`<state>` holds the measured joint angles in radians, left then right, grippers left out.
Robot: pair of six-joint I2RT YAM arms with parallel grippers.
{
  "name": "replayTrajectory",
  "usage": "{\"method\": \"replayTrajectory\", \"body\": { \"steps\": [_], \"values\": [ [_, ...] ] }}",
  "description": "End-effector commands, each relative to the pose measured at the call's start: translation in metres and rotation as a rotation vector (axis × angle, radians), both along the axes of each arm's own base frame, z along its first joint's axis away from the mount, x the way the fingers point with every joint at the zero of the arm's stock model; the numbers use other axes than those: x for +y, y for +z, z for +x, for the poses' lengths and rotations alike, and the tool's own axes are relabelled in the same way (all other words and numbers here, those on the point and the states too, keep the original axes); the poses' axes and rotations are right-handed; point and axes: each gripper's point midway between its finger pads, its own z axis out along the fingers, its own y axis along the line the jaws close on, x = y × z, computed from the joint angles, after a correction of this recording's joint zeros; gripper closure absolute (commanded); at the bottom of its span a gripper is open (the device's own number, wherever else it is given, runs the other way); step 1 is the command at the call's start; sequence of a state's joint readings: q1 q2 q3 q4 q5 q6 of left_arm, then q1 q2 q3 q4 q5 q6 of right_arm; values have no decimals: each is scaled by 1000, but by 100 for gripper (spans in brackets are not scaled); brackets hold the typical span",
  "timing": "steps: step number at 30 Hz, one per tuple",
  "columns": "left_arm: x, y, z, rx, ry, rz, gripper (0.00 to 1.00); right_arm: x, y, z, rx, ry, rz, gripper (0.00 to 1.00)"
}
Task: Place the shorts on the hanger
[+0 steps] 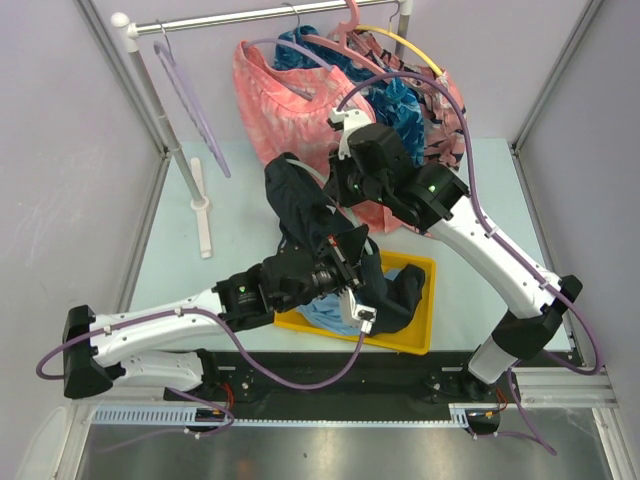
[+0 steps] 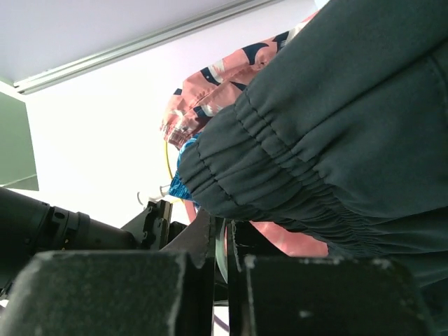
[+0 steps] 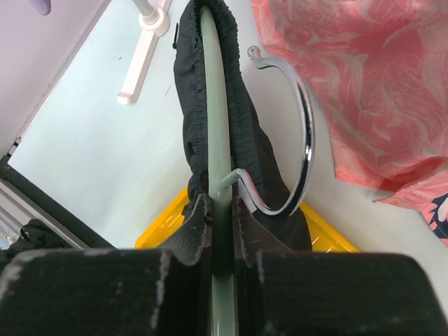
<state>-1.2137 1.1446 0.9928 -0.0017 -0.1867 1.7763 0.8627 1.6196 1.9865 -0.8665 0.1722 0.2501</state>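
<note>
1. The right claw (image 3: 222,210) clamps the hanger (image 3: 215,105) behind the tray (image 1: 400,346), steadying it.
2. The shorts (image 1: 300,200) drape from hanger into tray.
3. The left claw (image 2: 224,245), closed above the tray, seemingly pinches shorts for pulling.

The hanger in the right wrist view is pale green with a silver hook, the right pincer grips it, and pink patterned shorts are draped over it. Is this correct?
Not quite: the garment draped over the hanger is the black shorts, not pink ones. The pink patterned fabric lies apart at the right. The right wrist view shows this. The rest holds.
</note>
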Motion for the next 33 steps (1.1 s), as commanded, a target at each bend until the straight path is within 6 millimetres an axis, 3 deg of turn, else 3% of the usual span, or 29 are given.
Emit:
{"method": "replayTrajectory", "body": {
  "steps": [1, 4, 7, 8, 11, 17, 18, 20, 21, 22, 23, 24, 26, 27, 28, 29, 31, 33],
  "values": [
    [7, 33, 0, -61, 15, -86, 100, 1, 70, 4, -160, -18, 161, 85],
    [10, 49, 1, -91, 5, -114, 100, -6, 92, 7, -223, -34, 184, 82],
    [14, 66, 7, -127, 10, -129, 100, -15, 119, 7, -277, -36, 227, 46],
    [15, 68, 10, -135, 12, -127, 100, -21, 126, 11, -288, -47, 242, 28],
    [23, 87, 24, -189, 39, -136, 100, -40, 155, 9, -343, -52, 315, 0],
    [28, 121, 42, -265, 52, -154, 100, -81, 206, 0, -511, -96, 430, 0],
    [34, 136, 49, -292, 69, -169, 100, -89, 211, 1, -542, -112, 422, 0],
    [36, 145, 64, -325, 84, -168, 100, -102, 221, 1, -586, -150, 427, 0],
    [42, 165, 68, -351, 102, -199, 100, -107, 224, 1, -601, -164, 421, 0],
    [35, 165, 76, -354, 91, -191, 100, -112, 222, 6, -607, -182, 415, 0],
    [42, 174, 87, -370, 116, -199, 100, -116, 223, 5, -614, -188, 416, 0],
    [44, 193, 90, -397, 113, -231, 100, -118, 222, 6, -618, -195, 412, 0],
    [45, 198, 112, -399, 137, -233, 100, -123, 217, 9, -616, -208, 406, 0],
    [49, 219, 112, -424, 133, -265, 100, -124, 215, 9, -613, -209, 401, 0],
    [51, 226, 117, -434, 140, -272, 100, -125, 216, 9, -616, -209, 402, 0],
    [52, 222, 135, -435, 162, -257, 100, -125, 213, 10, -612, -211, 395, 0],
    [57, 237, 143, -471, 156, -272, 100, -126, 212, 10, -619, -212, 390, 0],
    [65, 246, 165, -494, 189, -273, 100, -127, 210, 10, -617, -211, 381, 0]
  ]
}}
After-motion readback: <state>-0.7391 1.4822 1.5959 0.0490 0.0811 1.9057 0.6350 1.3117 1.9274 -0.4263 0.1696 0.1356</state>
